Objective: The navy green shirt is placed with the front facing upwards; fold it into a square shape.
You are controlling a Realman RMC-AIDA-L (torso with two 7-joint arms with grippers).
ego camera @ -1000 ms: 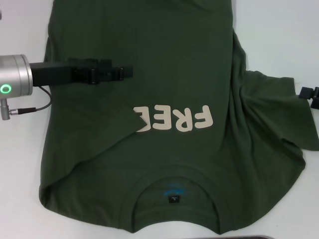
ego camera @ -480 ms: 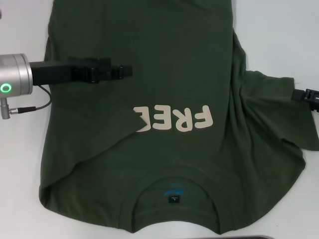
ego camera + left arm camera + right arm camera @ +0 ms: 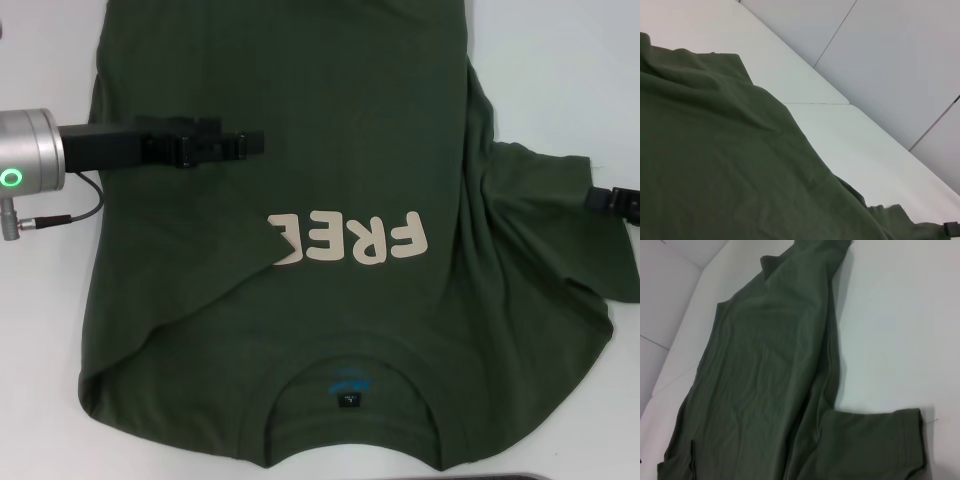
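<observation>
Right gripper (image 3: 622,198), its finger state not discernible, sits at the navy green shirt (image 3: 330,300)'s spread right sleeve, far nearer than the open left gripper (image 3: 240,146) resting on the body.

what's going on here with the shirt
A two-armed robot is folding a navy green shirt lying front up on a white table. Its left side is already folded in over the body. The left gripper reaches over the chest area, and the right gripper is at the spread right sleeve's edge.
</observation>
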